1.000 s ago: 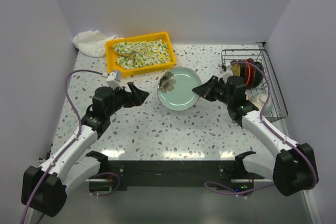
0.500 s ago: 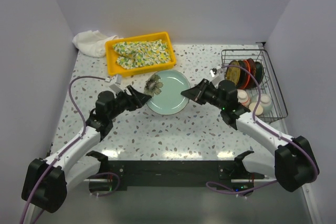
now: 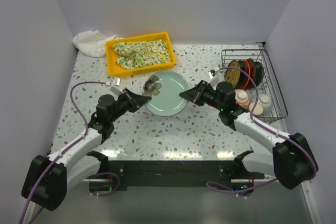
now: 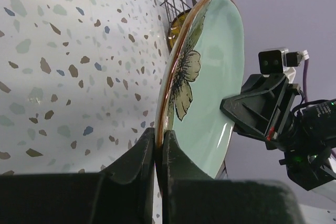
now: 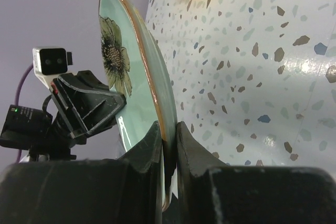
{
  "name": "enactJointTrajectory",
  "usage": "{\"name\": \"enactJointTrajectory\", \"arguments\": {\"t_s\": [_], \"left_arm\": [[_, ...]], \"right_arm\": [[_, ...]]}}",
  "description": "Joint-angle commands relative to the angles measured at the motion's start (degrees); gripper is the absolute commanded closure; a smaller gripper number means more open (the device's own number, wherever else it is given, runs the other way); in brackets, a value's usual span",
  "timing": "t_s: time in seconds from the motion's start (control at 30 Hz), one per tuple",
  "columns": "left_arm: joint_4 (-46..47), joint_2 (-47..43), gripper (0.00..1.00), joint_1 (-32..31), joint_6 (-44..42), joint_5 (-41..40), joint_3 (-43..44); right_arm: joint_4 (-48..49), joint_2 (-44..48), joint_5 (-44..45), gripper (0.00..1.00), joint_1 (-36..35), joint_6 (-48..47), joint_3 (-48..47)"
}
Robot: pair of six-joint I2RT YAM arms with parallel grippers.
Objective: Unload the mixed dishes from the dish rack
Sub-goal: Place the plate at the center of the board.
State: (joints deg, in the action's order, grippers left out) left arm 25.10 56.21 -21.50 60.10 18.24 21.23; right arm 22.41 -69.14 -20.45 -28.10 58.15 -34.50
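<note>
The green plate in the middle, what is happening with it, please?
Both arms hold the green plate at once. The left gripper is shut on its left rim and the right gripper is shut on the opposite rim, so the plate hangs between them over the middle of the table. It looks like a handover between the arms. The dish rack on the right holds more plates and small cups.

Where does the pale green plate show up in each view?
Top external: pale green plate at centre, between both arms.
Left wrist: centre-right, edge-on, rim pinched by the left pincer.
Right wrist: centre-left, edge-on, rim pinched by the right pincer.
Shared landmark: the speckled tabletop.
</note>
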Motion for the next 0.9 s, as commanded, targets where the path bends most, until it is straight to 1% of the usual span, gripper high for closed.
{"name": "enactJointTrajectory", "arguments": {"t_s": [0.0,0.03,0.1,0.13,0.23,0.27,0.33,0.37,0.4,0.53,0.73,0.87], "left_arm": [[3.6,-0.2,1.0,-0.4,-2.0,-1.0,-0.4],[3.6,-0.2,1.0,-0.4,-2.0,-1.1,-0.3],[3.5,0.1,1.0,-0.3,-2.1,-1.9,-0.2],[3.5,0.2,1.0,-0.3,-2.1,-2.2,-0.1],[3.3,1.2,1.0,-0.2,-2.6,-2.8,0.9],[3.2,1.4,1.0,-0.2,-2.8,-3.1,1.3],[2.8,2.4,1.0,-0.1,-3.1,-4.1,2.3],[2.7,2.8,1.0,0.0,-3.1,-4.6,2.8],[2.6,3.6,1.0,0.2,-3.3,-5.0,3.2],[0.7,6.3,1.0,1.5,-3.4,-6.9,5.9],[0.9,11.6,1.0,4.8,-2.5,-8.7,8.5],[1.3,16.5,1.0,7.3,-2.1,-8.0,10.4]], "right_arm": [[4.9,2.3,1.3,0.75,-0.6,-1.0,-1.4],[3.7,3.0,2.7,0.57,-0.6,-2.8,-1.4],[-0.8,3.5,4.0,0.43,-0.6,-5.0,-2.2],[-2.3,4.3,4.5,0.32,-0.6,-7.4,-2.5],[-8.2,5.3,7.2,0.18,-0.6,-12.1,-3.8],[-9.8,6.2,9.1,0.11,-0.6,-13.5,-4.3],[-15.4,7.1,11.6,0.04,-0.6,-17.2,-5.6],[-17.3,8.3,12.9,0.02,-0.6,-18.4,-6.0],[-20.7,8.9,15.3,0.02,-0.6,-19.6,-6.8],[-26.4,12.3,19.8,0.02,-0.5,-26.3,-7.9],[-31.1,16.7,21.4,0.02,-0.6,-32.6,-8.7],[-32.8,18.9,21.2,0.02,-0.6,-33.8,-8.0]]}}
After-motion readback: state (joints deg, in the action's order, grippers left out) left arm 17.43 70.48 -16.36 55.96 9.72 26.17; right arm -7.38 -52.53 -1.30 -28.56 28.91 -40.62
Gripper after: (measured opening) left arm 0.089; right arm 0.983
